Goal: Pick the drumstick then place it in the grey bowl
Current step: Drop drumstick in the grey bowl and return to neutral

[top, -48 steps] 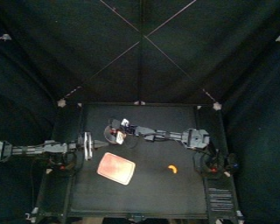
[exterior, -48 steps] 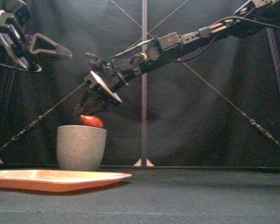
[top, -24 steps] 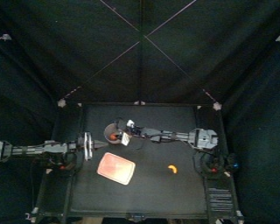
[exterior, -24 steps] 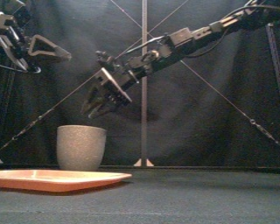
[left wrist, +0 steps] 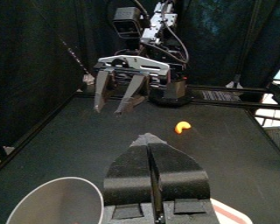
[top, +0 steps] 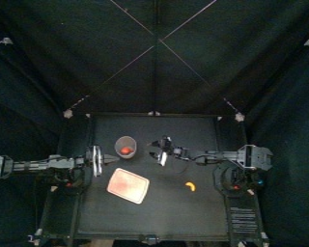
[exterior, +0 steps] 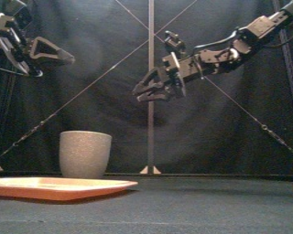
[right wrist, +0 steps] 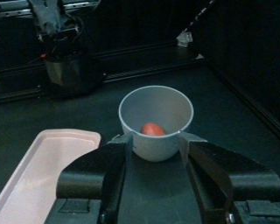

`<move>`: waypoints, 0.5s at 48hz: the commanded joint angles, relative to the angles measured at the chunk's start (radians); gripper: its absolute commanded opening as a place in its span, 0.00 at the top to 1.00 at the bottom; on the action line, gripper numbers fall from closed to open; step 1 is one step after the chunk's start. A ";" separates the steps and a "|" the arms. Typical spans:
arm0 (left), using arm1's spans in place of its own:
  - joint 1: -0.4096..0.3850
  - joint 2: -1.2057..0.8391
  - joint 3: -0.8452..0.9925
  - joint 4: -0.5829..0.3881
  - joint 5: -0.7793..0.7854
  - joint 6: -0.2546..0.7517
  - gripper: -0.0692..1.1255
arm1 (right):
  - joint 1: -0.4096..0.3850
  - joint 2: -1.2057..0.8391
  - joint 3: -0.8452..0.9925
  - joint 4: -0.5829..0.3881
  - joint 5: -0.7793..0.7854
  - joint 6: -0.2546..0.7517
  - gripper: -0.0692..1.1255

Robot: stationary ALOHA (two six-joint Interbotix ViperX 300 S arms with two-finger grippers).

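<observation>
the right end effector (exterior: 153, 91) hangs in the air with its 2 jaws apart and empty, up and to the right of the grey cup (exterior: 85, 154), which fits a drop already made. the drumstick (right wrist: 152, 129) lies red at the bottom of that cup, which stands on the tabletop (top: 170, 207) behind the pink tray (exterior: 51, 187), so the task looks done. the left end effector (left wrist: 150, 144) rests high at the left, jaws together, clear of the work.
</observation>
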 commanded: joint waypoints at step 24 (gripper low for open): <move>0.035 0.003 -0.017 0.000 -0.009 0.002 0.96 | 0.021 -0.210 0.255 0.000 -0.078 -0.003 0.25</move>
